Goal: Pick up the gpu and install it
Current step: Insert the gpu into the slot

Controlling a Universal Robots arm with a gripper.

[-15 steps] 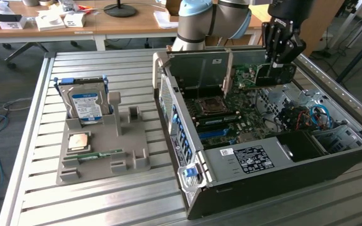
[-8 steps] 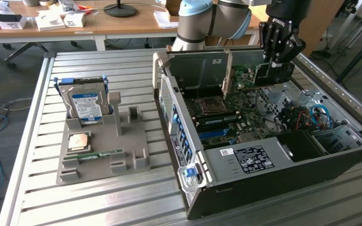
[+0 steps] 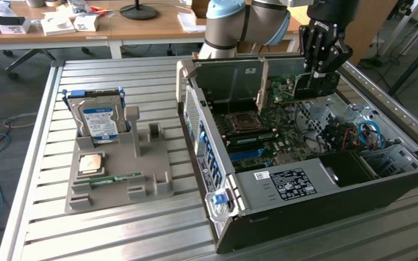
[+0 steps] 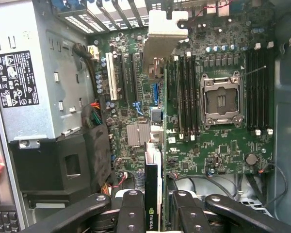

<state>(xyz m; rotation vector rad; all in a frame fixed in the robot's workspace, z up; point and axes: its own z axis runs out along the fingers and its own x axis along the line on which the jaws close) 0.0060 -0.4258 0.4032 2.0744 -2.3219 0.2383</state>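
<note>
End effector [image 3: 322,68] pinches gpu [image 3: 303,89], card edge-on above motherboard [image 4: 223,150]. Judgement: hold card upright, edge parallel to expansion slots [image 4: 128,73], grip firm.

The table [image 3: 122,234] is ribbed, brushed metal; the tray [image 3: 154,185] matt grey plastic; the case [image 3: 303,228] dull dark sheet metal; the gpu [image 3: 314,87] bracket [image 4: 165,31] bright bare metal.

I see the slatted metal worktop [image 3: 122,234] carrying a grey parts holder [image 3: 151,163] beside an open computer case [image 3: 303,215].
</note>
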